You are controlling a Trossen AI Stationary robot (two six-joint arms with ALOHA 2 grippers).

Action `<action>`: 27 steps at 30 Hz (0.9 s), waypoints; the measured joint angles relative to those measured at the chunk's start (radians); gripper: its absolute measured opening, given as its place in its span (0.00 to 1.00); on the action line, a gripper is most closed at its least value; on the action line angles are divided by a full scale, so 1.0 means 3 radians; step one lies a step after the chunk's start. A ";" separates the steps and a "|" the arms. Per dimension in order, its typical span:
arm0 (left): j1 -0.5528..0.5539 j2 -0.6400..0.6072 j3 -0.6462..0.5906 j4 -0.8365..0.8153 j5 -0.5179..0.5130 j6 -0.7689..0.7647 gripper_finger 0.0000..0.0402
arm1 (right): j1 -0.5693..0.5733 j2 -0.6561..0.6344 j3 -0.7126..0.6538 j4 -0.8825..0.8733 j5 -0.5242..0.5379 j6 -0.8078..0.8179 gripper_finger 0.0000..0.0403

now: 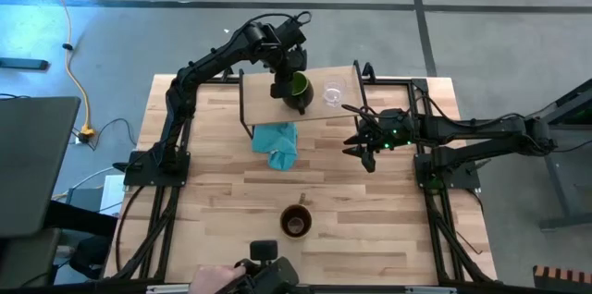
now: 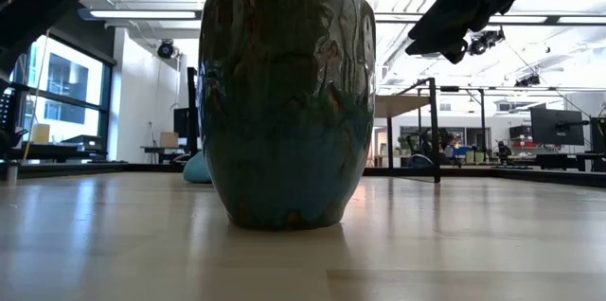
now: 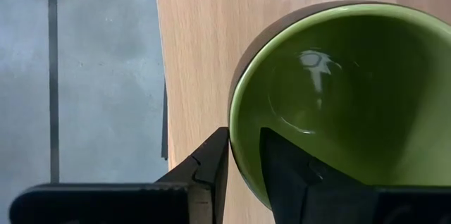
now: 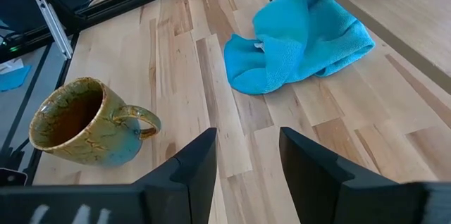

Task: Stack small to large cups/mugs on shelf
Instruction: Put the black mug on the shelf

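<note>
Nearest the front edge of the desk (image 1: 222, 192), at about six o'clock, the brown mug (image 1: 296, 221) stands alone and upright, well apart from both arms and not yet touched.

Toward the middle lies a teal cloth (image 1: 277, 143), just in front of the shelf. At three o'clock the right tool (image 1: 363, 145) hovers over the desk beside the shelf's right end, fingers partly open with nothing between them; its own camera looks across at the cloth and the brown mug beyond.

Farthest off, at twelve o'clock, is the shelf (image 1: 264, 100). On it the left tool (image 3: 243, 160) straddles the green mug's wall, one finger inside the rim and one outside, not yet closed on it. Whether the mug rests on the board or hangs just above it I cannot tell. The glass cup (image 1: 332, 95) stands just beside it on the shelf.

So I judge two of the three are up on the shelf, side by side rather than nested. Left to do: fetch the brown mug and stack them by size.
</note>
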 joint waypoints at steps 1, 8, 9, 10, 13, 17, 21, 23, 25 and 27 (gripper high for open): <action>0.0000 0.0000 0.0000 0.0000 0.0000 0.0000 0.17 | 0.0000 0.0000 0.0000 -0.0001 0.0001 -0.0009 0.36; 0.0001 0.0003 -0.0006 0.0081 0.0003 -0.0024 0.17 | 0.0000 0.0000 0.0000 -0.0001 0.0001 -0.0019 0.36; 0.0004 0.0000 -0.0006 0.0093 0.0001 -0.0025 0.17 | 0.0000 0.0000 0.0000 -0.0001 0.0001 -0.0019 0.36; 0.0004 -0.0004 -0.0006 0.0118 0.0001 -0.0024 0.16 | 0.0000 0.0000 0.0000 -0.0003 0.0001 -0.0019 0.36; 0.0004 -0.0011 -0.0006 0.0193 -0.0013 -0.0034 0.10 | 0.0000 0.0000 0.0000 -0.0005 0.0003 -0.0018 0.36; 0.0005 -0.0021 -0.0006 0.0182 -0.0051 -0.0070 0.02 | 0.0000 0.0000 0.0000 -0.0008 0.0003 -0.0019 0.36; 0.0007 -0.0023 -0.0006 0.0187 -0.0081 -0.0089 0.04 | -0.0001 0.0000 0.0000 -0.0009 0.0004 -0.0019 0.36; 0.0008 -0.0023 -0.0006 0.0188 -0.0090 -0.0091 0.03 | 0.0000 0.0000 0.0000 -0.0010 0.0005 -0.0019 0.36; 0.0005 -0.0023 -0.0006 0.0191 -0.0111 -0.0108 0.01 | -0.0001 0.0000 0.0000 -0.0010 0.0005 -0.0019 0.36; 0.0004 -0.0023 -0.0006 0.0183 -0.0138 -0.0132 0.02 | 0.0000 0.0000 0.0000 -0.0010 0.0005 -0.0020 0.36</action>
